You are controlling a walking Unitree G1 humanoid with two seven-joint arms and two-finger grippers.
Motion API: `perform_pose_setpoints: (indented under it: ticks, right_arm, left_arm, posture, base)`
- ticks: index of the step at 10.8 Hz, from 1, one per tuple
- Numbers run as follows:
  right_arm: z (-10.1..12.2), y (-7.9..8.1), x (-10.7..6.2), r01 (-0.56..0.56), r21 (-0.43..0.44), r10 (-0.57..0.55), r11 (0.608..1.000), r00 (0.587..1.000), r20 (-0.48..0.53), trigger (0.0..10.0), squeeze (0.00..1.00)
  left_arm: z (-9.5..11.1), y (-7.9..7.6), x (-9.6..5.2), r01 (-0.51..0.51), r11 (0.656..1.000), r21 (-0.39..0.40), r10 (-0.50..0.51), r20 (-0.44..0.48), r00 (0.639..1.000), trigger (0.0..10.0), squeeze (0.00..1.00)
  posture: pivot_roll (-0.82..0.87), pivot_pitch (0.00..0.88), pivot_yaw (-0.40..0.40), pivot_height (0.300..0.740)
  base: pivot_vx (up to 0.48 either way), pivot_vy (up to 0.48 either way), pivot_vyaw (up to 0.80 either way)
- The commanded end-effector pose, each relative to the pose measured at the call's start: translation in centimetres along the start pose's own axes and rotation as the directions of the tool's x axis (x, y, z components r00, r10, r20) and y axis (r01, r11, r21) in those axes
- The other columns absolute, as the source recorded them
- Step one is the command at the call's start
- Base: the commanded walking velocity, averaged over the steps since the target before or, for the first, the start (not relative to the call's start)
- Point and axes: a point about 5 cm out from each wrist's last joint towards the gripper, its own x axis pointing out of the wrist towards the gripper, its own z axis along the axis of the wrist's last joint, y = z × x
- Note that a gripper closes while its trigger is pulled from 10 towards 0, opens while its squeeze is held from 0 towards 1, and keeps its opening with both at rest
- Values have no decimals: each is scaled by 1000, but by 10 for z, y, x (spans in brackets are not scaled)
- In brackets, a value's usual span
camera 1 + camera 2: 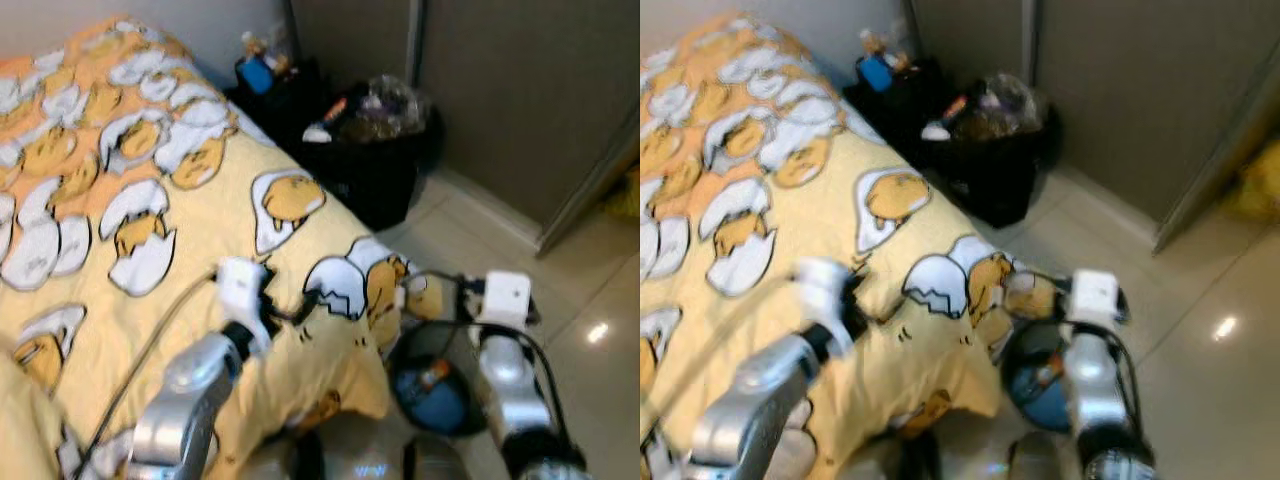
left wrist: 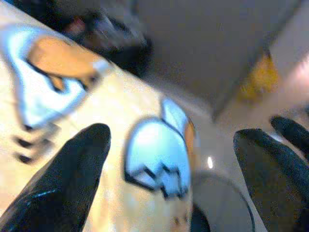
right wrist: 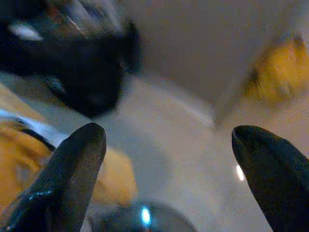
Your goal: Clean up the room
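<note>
In the eye views, the left end effector hangs over the corner of a bed spread with a yellow egg-pattern blanket, the right end effector is just off that corner above a round bin on the floor, and a black bag full of rubbish stands past the bed by the wall. In the left wrist view the fingers are spread apart over the blanket's edge. In the right wrist view the fingers are likewise spread wide, empty, above the floor with the black bag blurred beyond.
</note>
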Motion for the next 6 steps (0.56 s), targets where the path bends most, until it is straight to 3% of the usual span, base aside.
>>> perform_pose_setpoints:
  ticks: [1,3,5,6]
  right_arm:
    - [23,11,-4,-56,-4,56,998,992,110,10000,0]
    - [54,13,-4,-116,-19,117,993,964,241,10000,0]
    - [54,13,1,-145,-5,143,989,969,202,10000,0]
    - [49,18,2,-176,23,170,984,971,171,10000,0]
  left_arm:
    - [1,4,0,-61,998,30,59,49,997,10000,0]
    - [5,-3,14,-69,995,69,61,113,992,10000,0]
    - [5,-3,24,-76,993,88,63,145,987,10000,0]
    - [1,7,28,-128,988,90,117,118,986,10000,0]
  posture:
    - [-146,7,82,736]
    - [-160,0,57,736]
    - [-169,0,58,736]
    - [-170,0,66,736]
  base:
    - [0,458,519]
    - [0,442,509]
    - [0,426,506]
    - [0,0,500]
